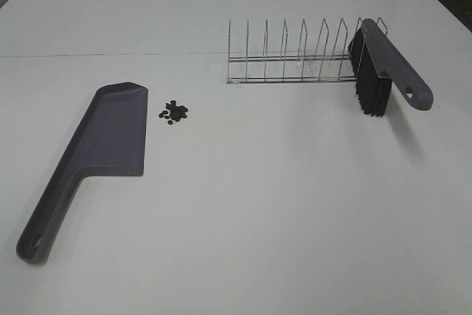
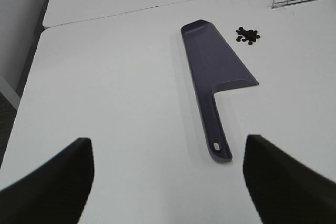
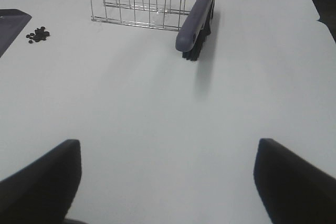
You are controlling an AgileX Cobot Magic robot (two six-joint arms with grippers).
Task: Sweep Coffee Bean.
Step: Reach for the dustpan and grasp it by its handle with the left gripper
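Observation:
A small cluster of dark coffee beans [image 1: 174, 112] lies on the white table just right of the purple-grey dustpan [image 1: 96, 145]. The beans [image 2: 248, 35] and dustpan [image 2: 212, 72] also show in the left wrist view. A brush [image 1: 383, 64] with a purple-grey handle and black bristles rests in the right end of a wire rack [image 1: 295, 53]; it also shows in the right wrist view [image 3: 197, 19]. My left gripper [image 2: 168, 177] is open and empty, short of the dustpan's handle end. My right gripper [image 3: 168, 177] is open and empty, well short of the brush. Neither gripper shows in the exterior high view.
The wire rack [image 3: 142, 3] has several upright dividers. The table [image 1: 258, 204] is white, with a seam running across it behind the rack. Its left edge shows in the left wrist view [image 2: 31, 72].

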